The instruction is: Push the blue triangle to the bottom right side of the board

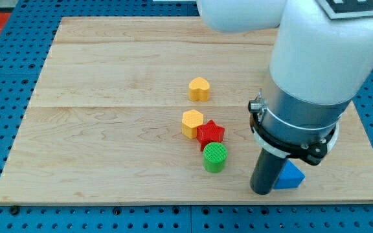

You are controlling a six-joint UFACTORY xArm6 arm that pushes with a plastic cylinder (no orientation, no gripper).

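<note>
The wooden board (109, 129) carries five loose blocks, none inside any container: towards the view's left of my tip (263, 191) a green cylinder (215, 157) stands just below a red star (210, 134), which touches a yellow hexagon (192, 123), with a yellow heart (199, 88) further up. Nothing lies between my tip and the blue triangle (291, 176). My tip is a plain rod that grasps nothing, standing directly against the triangle's left side near the board's bottom right.
</note>
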